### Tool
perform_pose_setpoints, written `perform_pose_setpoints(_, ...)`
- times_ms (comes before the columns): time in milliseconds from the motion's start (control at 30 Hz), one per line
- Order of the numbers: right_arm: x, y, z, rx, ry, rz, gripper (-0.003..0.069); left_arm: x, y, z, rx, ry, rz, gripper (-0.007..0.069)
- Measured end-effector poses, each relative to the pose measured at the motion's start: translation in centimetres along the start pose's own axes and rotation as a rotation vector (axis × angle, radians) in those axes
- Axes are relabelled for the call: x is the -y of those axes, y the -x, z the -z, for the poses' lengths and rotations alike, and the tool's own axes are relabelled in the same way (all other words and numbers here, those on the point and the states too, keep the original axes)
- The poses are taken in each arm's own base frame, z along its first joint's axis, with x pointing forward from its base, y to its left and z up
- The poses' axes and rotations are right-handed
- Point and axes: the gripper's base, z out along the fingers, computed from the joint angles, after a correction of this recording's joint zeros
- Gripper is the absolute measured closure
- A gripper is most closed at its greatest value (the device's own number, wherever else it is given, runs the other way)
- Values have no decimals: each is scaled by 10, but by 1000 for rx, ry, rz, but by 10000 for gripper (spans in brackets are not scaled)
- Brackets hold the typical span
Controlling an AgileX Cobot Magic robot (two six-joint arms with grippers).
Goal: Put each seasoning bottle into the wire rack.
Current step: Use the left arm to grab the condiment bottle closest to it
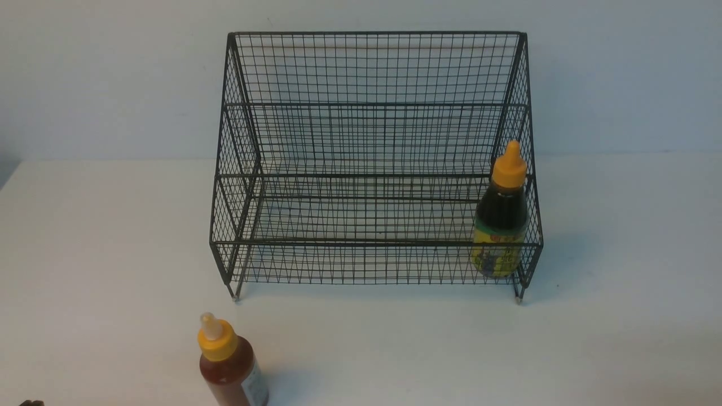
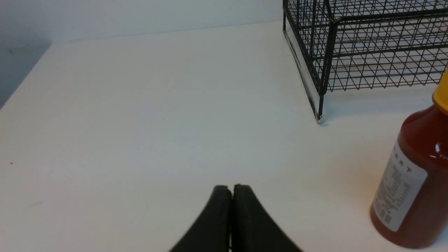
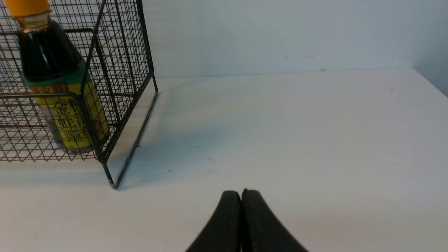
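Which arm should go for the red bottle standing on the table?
Left, probably. The red bottle stands on the robot's left, near the shut left hand. The right hand sits by the right end of the rack, where the dark bottle already stands.

Two bottles are showing, a red bottle (image 1: 228, 369) and a dark bottle (image 1: 501, 217), plus one rack (image 1: 372, 104), one desk (image 1: 84, 254) and two grippers, a left gripper (image 2: 231, 187) and a right gripper (image 3: 241, 192).

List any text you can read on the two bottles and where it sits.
Dark sauce bottle, yellow label: large dark Chinese characters, too blurred to read.
Red sauce bottle, white label: small print and a barcode, too small to read.
Wire rack: no text.
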Motion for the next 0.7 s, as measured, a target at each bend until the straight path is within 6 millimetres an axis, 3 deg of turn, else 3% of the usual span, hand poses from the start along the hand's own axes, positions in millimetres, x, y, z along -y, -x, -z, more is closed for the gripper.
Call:
perform_pose_setpoints(500,0,0,0,0,0,0,674,0,1,0,10,-5,32,636)
perform_pose_setpoints(700,0,0,0,0,-1,2,674,11,10,1,67,-153,691,636)
